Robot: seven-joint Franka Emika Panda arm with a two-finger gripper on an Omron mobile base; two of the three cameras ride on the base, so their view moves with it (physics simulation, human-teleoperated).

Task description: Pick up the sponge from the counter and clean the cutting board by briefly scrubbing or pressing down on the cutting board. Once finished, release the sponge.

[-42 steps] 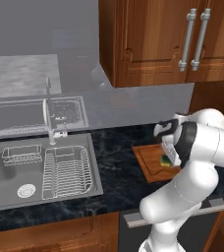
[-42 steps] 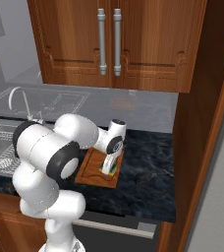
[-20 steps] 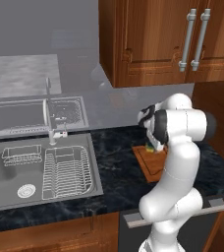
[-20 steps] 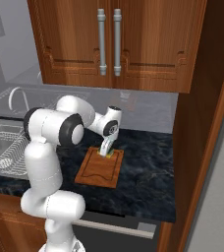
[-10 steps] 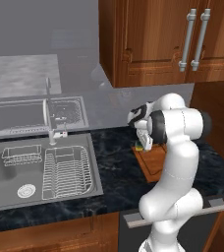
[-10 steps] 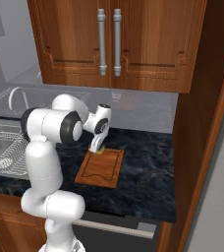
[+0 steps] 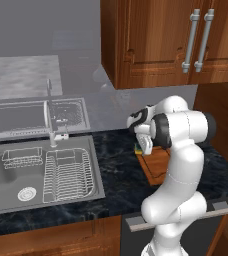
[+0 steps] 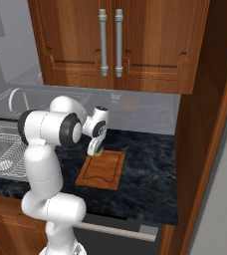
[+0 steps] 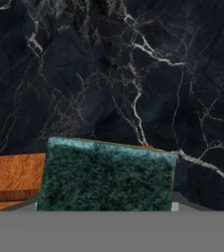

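The sponge (image 9: 106, 174) has a dark green scrubbing top and sits between my gripper's (image 9: 104, 206) fingers, so the gripper is shut on it. It rests at the far sink-side corner of the reddish-brown cutting board (image 9: 13, 172), half over the black marble counter (image 9: 109, 74). From the left base view the gripper (image 7: 142, 147) points down at the board (image 7: 158, 162), and a sliver of sponge (image 7: 137, 148) shows by it. On the right base view the gripper (image 8: 94, 148) holds the sponge (image 8: 100, 152) at the board's (image 8: 103, 173) back corner.
A steel sink (image 7: 16, 175) with a wire dish rack (image 7: 68, 172) and a faucet (image 7: 50, 125) lies left of the board. Wooden cabinets (image 7: 186, 40) hang above. A tall wooden panel (image 8: 210, 124) bounds the counter on the right.
My arm has carried the sponge across the cutting board, from its right part to the far sink-side corner. The grip has stayed shut on the sponge.
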